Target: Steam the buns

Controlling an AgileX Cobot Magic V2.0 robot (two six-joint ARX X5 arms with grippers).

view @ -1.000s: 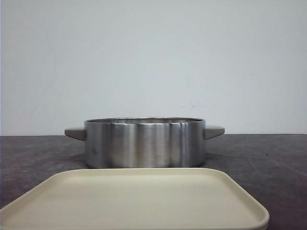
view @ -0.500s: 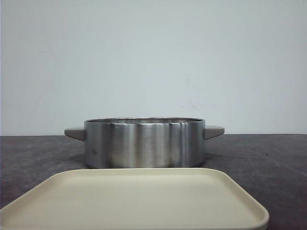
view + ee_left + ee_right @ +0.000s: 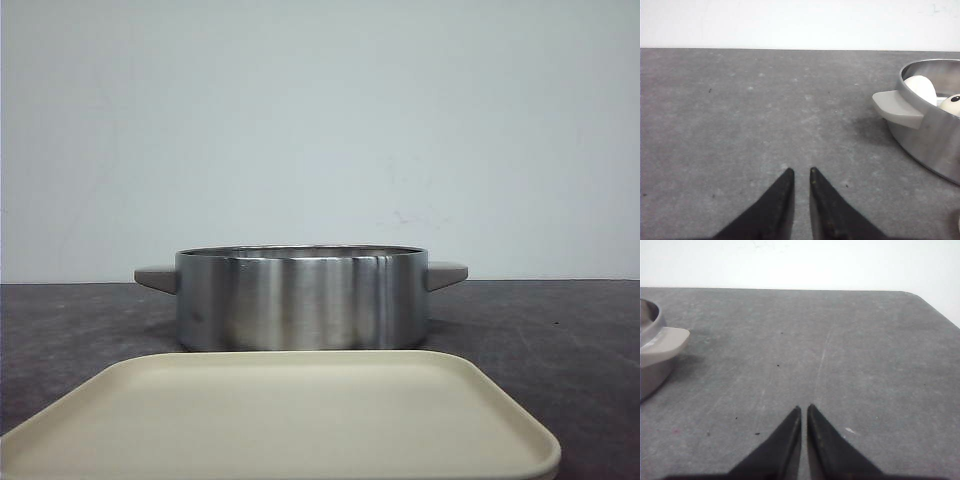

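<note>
A steel pot with two grey handles stands mid-table behind an empty beige tray. In the left wrist view the pot holds white buns; one shows a black eye. The front view hides the buns behind the pot wall. My left gripper is shut and empty over bare table, left of the pot. My right gripper is shut and empty over bare table, right of the pot's handle. Neither gripper shows in the front view.
The dark grey table runs to a white wall. Its far right corner shows in the right wrist view.
</note>
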